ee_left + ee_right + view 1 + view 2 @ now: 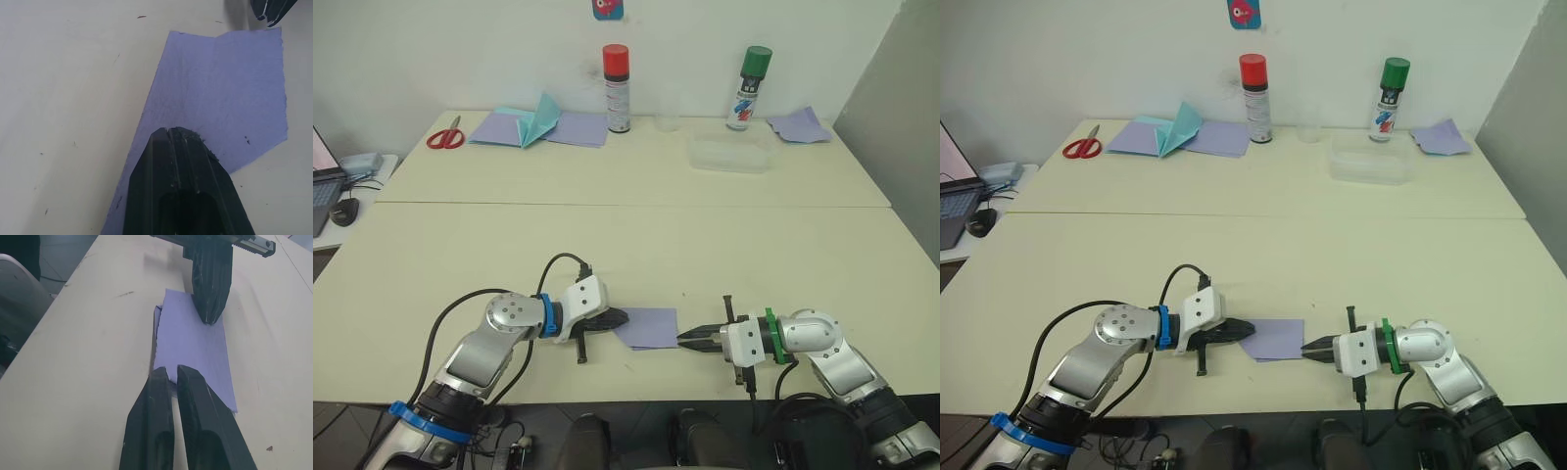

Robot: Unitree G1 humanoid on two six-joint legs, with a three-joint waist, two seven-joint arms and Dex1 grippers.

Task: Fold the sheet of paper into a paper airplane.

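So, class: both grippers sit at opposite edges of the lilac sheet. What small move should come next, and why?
Probably the right gripper should pinch its edge of the sheet of paper and lift it over. The left gripper, shut, presses the opposite edge flat, and the sheet is already folded over.

Two spray cans: red-capped can, green-capped can. One pair of scissors. One teal folded paper. One small purple sheet near front edge. Two wide purple sheets by teal paper, one more purple sheet at far right. One clear cup. One clear plastic box. Two tables. Two grippers: left gripper, right gripper.
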